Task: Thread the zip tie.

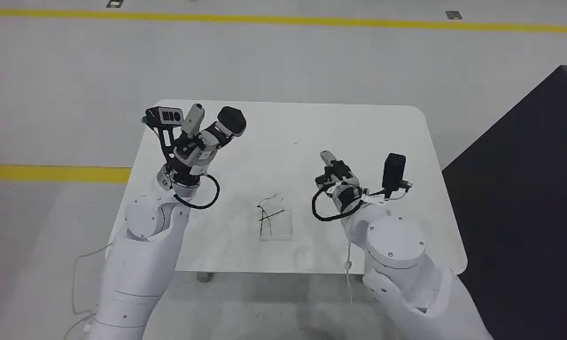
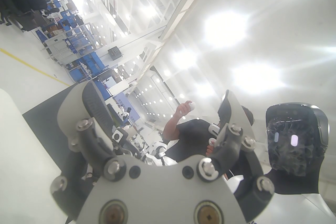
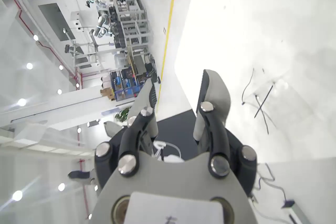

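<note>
A clear plastic tray (image 1: 285, 235) at lower centre holds crossed thin black zip ties (image 1: 271, 215), one lying roughly left-right; left gripper (image 2: 157, 93) and right gripper (image 3: 178, 78) gape empty.

Black zip ties (image 1: 268, 217) on the counter (image 1: 372, 136): too thin from above to count, or to tell head from tail. Dark against the bright counter in the right wrist view, crossing clear. Under them, clear item (image 1: 282, 234), sheet or tray, impossible to tell. Stretches of counter's near edge hidden beneath both arms.
</note>
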